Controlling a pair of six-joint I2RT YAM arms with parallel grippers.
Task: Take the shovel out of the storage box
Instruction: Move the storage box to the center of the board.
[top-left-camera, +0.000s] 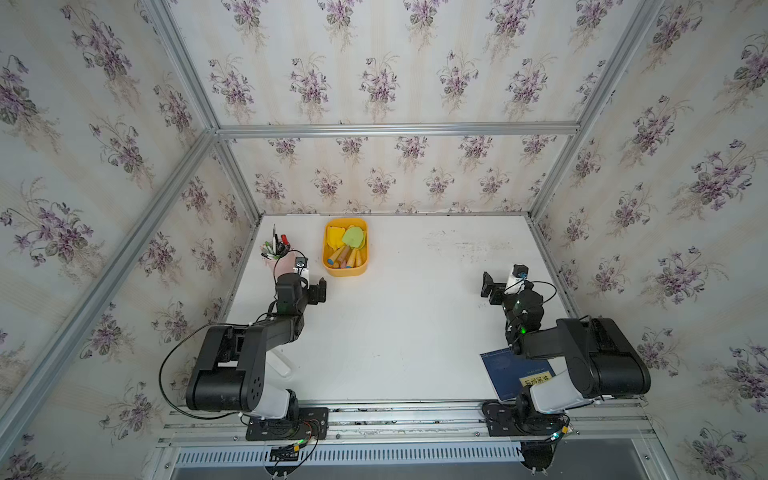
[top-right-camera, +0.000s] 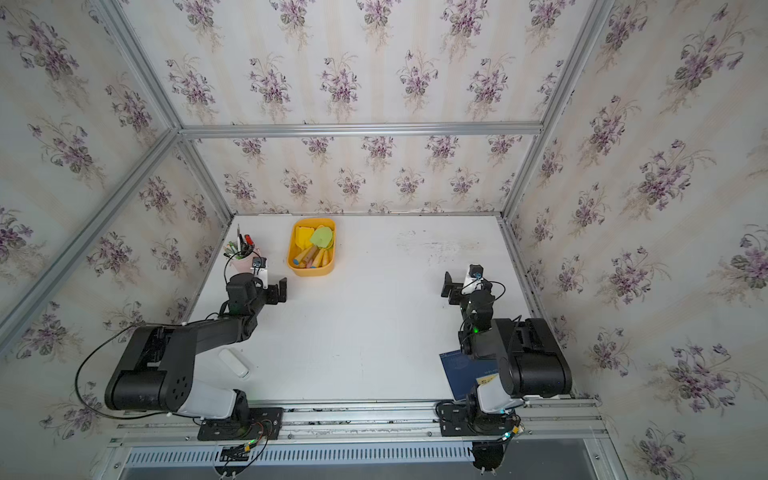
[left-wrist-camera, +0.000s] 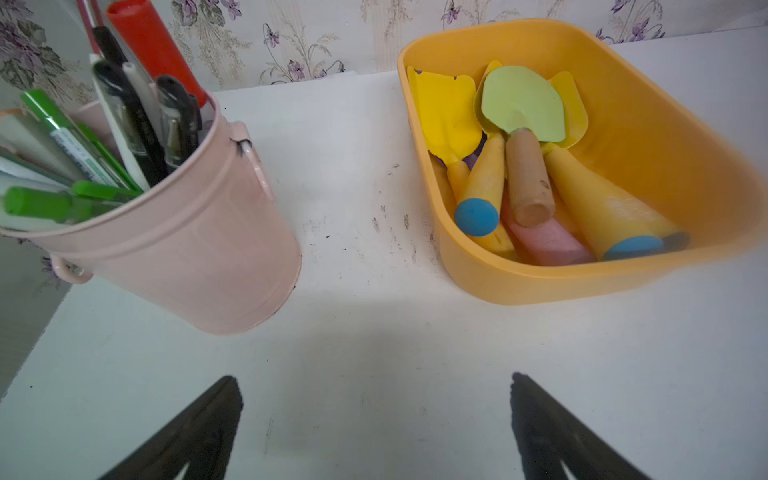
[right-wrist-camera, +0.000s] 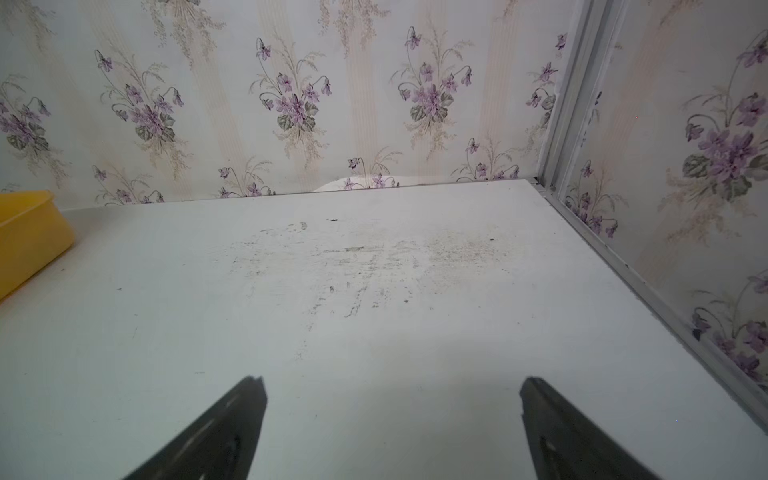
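Read the table (top-left-camera: 395, 332) as a clock face from above, with twelve at the back wall. The storage box (top-left-camera: 345, 271) sits at about eleven o'clock, and the pink pen cup (top-left-camera: 279, 261) stands just beside it at ten. Several toy shovels lie inside the box. The green shovel (left-wrist-camera: 524, 108) with the wooden handle is on top. Its blade points to twelve and its handle end to six, and it lies across the yellow shovels (left-wrist-camera: 446, 112) and a pink handle (left-wrist-camera: 548, 243).

Nothing has been taken out yet, so the step in hand is the approach. The left gripper (left-wrist-camera: 374, 380) hangs over bare table with its jaws spread wide and nothing between them. The near wall of the box is at roughly one o'clock from it. The right gripper (right-wrist-camera: 390, 380) is over at three o'clock, well apart from the box, and it is also spread wide and empty. A blue book (top-left-camera: 511, 370) lies at four.

The left arm looks best placed for the next move. It needs to travel toward one o'clock and clear the near wall, then come down with the jaws straddling the wooden handle. After closing, it should lift straight up until the blade clears the rim. The handles overlap closely, so I cannot tell whether the green shovel lies loose or is caught among the others. Lifting slowly would guard against dragging a neighbour or tipping the box.
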